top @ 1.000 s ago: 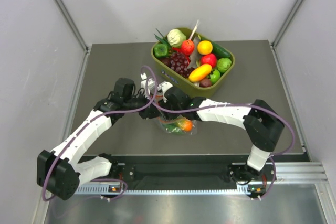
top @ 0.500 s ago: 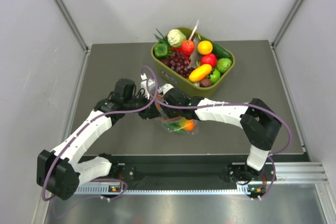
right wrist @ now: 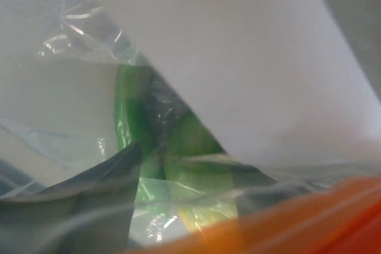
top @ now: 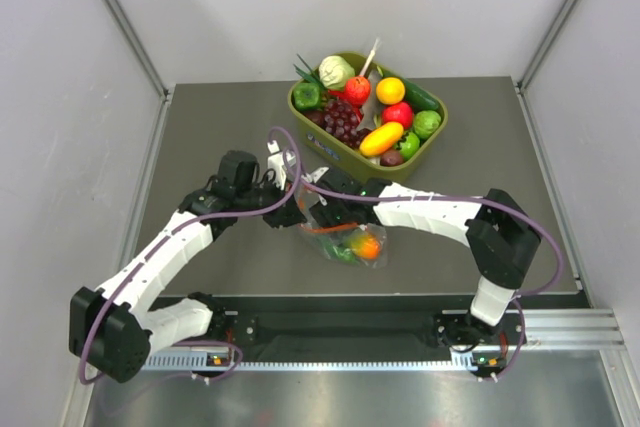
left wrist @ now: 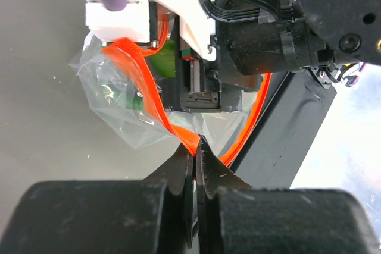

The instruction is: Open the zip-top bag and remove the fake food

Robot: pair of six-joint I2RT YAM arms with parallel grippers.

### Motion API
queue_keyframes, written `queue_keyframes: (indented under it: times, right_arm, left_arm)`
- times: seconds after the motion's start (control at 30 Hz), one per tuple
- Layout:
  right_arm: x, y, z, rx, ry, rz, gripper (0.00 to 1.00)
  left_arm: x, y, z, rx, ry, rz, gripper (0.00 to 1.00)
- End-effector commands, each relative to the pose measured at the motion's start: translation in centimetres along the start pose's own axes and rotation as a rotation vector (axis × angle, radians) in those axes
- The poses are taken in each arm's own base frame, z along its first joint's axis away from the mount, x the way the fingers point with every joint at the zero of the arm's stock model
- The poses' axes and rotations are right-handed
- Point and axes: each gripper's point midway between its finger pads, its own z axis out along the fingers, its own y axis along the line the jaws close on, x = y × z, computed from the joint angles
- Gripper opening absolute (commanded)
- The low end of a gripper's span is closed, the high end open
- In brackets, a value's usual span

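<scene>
My left hand (left wrist: pixel 196 147) clamps the bag's (left wrist: pixel 107 108) orange strip (left wrist: pixel 140 82). My right hand (top: pixel 325 212) sits half hidden in plastic: jaws opening. Food (right wrist: pixel 128 124) blurs green.

One zip-top bag (top: pixel 335 239) sits at lower centre of the top view, with two pieces of fake food (top: pixel 368 245) showing inside it: one orange, one green. At upper centre, one olive-green tub (top: pixel 405 173) holds one cabbage (top: pixel 336 72), one bunch of grapes (top: pixel 343 119), two red fruits (top: pixel 357 90), two yellow-orange fruits (top: pixel 390 90) and four green pieces (top: pixel 427 124)
</scene>
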Motion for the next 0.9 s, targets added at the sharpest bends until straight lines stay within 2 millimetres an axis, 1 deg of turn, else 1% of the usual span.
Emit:
queue_keyframes:
  times: [0.0, 0.03, 0.13, 0.23, 0.3, 0.4, 0.67, 0.73, 0.77, 0.8, 0.87]
  right_arm:
    - [1.3, 0.6, -2.2, -0.032, 0.067, -0.037, 0.62]
    - [2.0, 0.4, -1.8, -0.025, 0.086, -0.039, 0.63]
    - [3.2, -0.2, -1.0, 0.015, 0.115, -0.042, 0.64]
    - [4.0, -0.4, -0.3, 0.02, 0.142, -0.041, 0.66]
    - [4.3, -0.1, -0.2, 0.016, 0.148, -0.044, 0.68]
    - [5.0, -0.6, 0.0, 0.042, 0.173, -0.058, 0.71]
    - [7.7, -1.1, 1.7, 0.067, 0.247, -0.062, 0.72]
    - [8.2, -1.0, 2.2, 0.064, 0.251, -0.057, 0.69]
    - [8.1, -1.0, 2.3, 0.064, 0.244, -0.055, 0.65]
    - [8.2, -1.2, 2.4, 0.073, 0.238, -0.051, 0.55]
    - [7.4, -1.0, 2.3, 0.067, 0.198, -0.031, 0.48]
  left_arm:
    - [-1.8, -0.2, -0.6, -0.013, -0.073, 0.07, 0.0]
    - [-1.8, -0.2, -0.6, -0.011, -0.073, 0.07, 0.0]
    - [-1.8, -0.2, -0.6, -0.011, -0.074, 0.071, 0.0]
    - [-1.6, -0.2, -0.5, -0.009, -0.066, 0.066, 0.0]
    - [-1.6, -0.1, -0.5, -0.011, -0.067, 0.063, 0.0]
    - [-1.7, -0.1, -0.4, -0.012, -0.067, 0.065, 0.0]
    - [-1.7, 0.0, -0.4, -0.015, -0.067, 0.067, 0.0]
    - [-1.6, 0.0, -0.4, -0.014, -0.063, 0.063, 0.0]
    - [-1.6, 0.0, -0.4, -0.014, -0.064, 0.064, 0.0]
    - [-1.6, 0.0, -0.4, -0.013, -0.065, 0.063, 0.0]
    - [-1.6, 0.0, -0.4, -0.012, -0.063, 0.063, 0.0]
